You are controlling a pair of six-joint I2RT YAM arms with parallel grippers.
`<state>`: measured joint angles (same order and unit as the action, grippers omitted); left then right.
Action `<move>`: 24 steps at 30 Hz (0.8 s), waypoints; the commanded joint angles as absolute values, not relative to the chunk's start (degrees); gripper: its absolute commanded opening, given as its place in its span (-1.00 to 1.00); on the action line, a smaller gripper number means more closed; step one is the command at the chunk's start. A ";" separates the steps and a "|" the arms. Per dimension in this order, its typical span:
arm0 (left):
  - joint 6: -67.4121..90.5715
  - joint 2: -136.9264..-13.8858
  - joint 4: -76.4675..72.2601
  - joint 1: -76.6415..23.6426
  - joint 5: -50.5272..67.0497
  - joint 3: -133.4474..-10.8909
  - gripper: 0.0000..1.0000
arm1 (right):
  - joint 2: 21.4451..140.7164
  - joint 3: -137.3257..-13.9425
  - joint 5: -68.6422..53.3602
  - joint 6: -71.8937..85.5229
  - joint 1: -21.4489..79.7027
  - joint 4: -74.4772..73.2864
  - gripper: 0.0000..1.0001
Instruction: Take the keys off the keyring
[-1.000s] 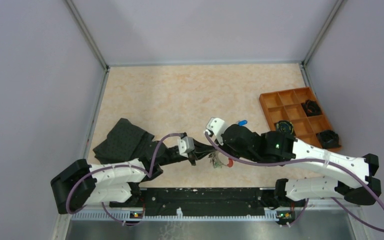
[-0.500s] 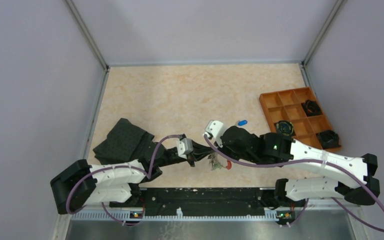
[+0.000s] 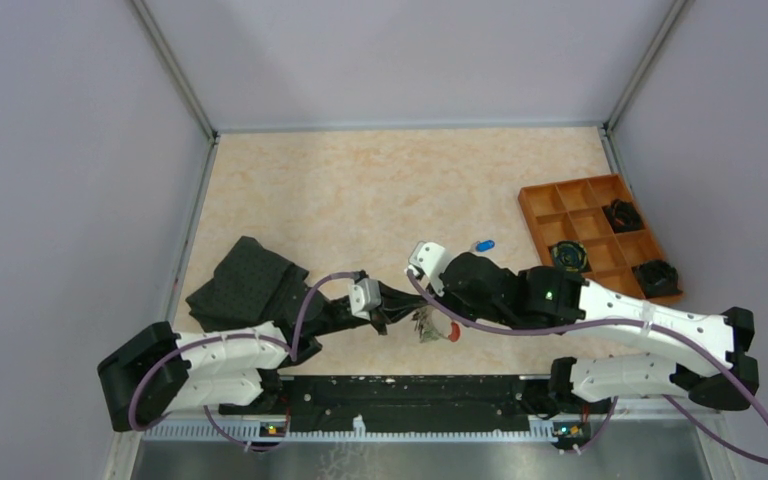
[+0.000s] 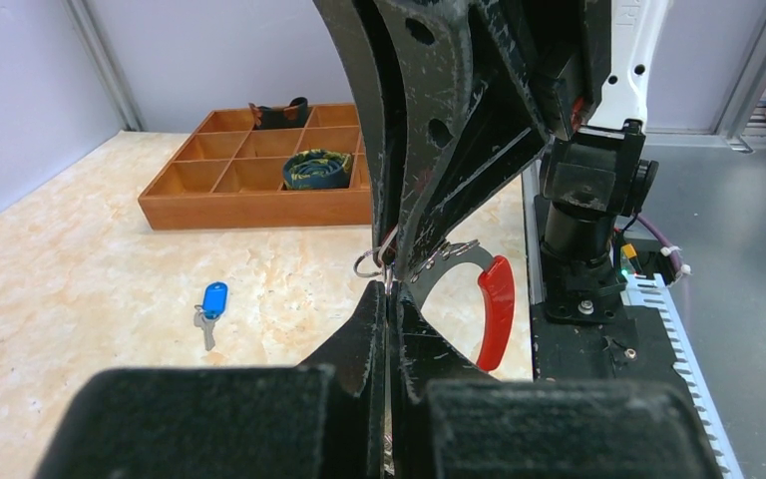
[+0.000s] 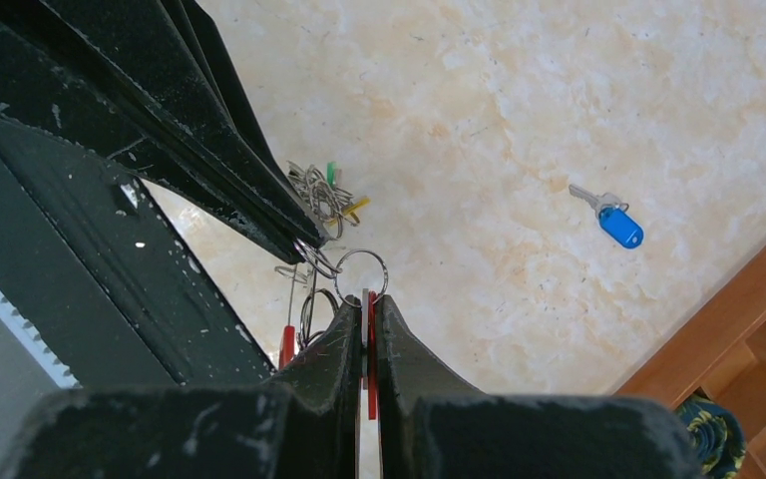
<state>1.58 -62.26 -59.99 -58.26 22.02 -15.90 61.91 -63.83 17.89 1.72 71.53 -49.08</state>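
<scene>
Left gripper (image 4: 389, 299): its fingers are pressing tightly together, with the tips meeting at the knot of small wire rings. What exactly they are nipping is too small to tell.
Right gripper (image 5: 367, 304): it is reaching in from the opposite side with its fingers squeezed shut. It seems to be pinching the keyring's grey metal, and a strip of red is showing through the slit between the fingers.
Meeting point: the two grippers are pointing tip to tip and almost touching, high over the near part of the table (image 3: 360, 190).
Keyring (image 4: 497, 311): it is hanging at the grippers' tips. Its grey arc is curving out from them, and the red sleeve is sitting on the side toward the arm bases.
Keys (image 5: 327, 192): a tangled bunch is dangling from the ring just beyond the tips, showing a green head and a yellow one. The rest is too jumbled to sort out.
Blue-headed key (image 5: 619, 226): it is lying alone on the table with a small ring of its own. It is sitting well apart from the bunch, between the grippers and the tray.
Orange tray (image 4: 259, 208): it is sitting at the table's right side, holding dark coiled objects (image 4: 314, 168) in some compartments.
Black cloth (image 3: 248, 280): it is lying crumpled on the left, beside the left arm.
</scene>
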 commanded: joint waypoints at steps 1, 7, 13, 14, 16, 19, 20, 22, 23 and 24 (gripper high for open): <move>1.49 -60.09 -67.31 -58.10 22.15 -15.74 -1.00 | 61.61 -62.87 17.96 2.01 71.74 -48.91 -1.00; 1.54 -59.63 -67.57 -58.05 22.06 -15.47 -1.00 | 61.96 -62.35 17.40 2.14 71.74 -48.67 -1.00; 1.79 -59.56 -68.63 -57.90 22.56 -15.04 -1.00 | 62.05 -61.66 16.83 2.20 71.72 -48.26 -1.00; 1.84 -59.53 -68.69 -57.92 22.86 -15.03 -1.00 | 62.02 -61.63 16.68 2.27 71.72 -48.23 -1.00; 2.04 -59.64 -68.89 -57.92 23.42 -15.03 -1.00 | 62.13 -61.53 16.65 2.24 71.78 -48.05 -1.00; 2.23 -59.84 -69.61 -57.83 23.85 -14.77 -1.00 | 62.14 -61.35 16.66 2.27 71.72 -47.88 -1.00; 2.36 -59.73 -69.68 -57.79 23.93 -14.70 -1.00 | 62.18 -61.28 16.69 2.31 71.72 -47.90 -1.00; 2.45 -59.75 -69.93 -57.74 23.99 -14.66 -1.00 | 62.35 -61.12 16.61 2.41 71.71 -47.87 -1.00; 2.51 -59.72 -69.96 -57.65 24.11 -14.63 -1.00 | 62.42 -61.04 16.61 2.45 71.72 -47.86 -1.00; 2.54 -59.73 -70.03 -57.65 24.25 -14.60 -1.00 | 62.48 -60.95 16.52 2.50 71.67 -47.74 -1.00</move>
<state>2.11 -61.25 -61.41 -58.06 22.74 -14.70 62.08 -61.56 15.88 1.76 71.53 -47.13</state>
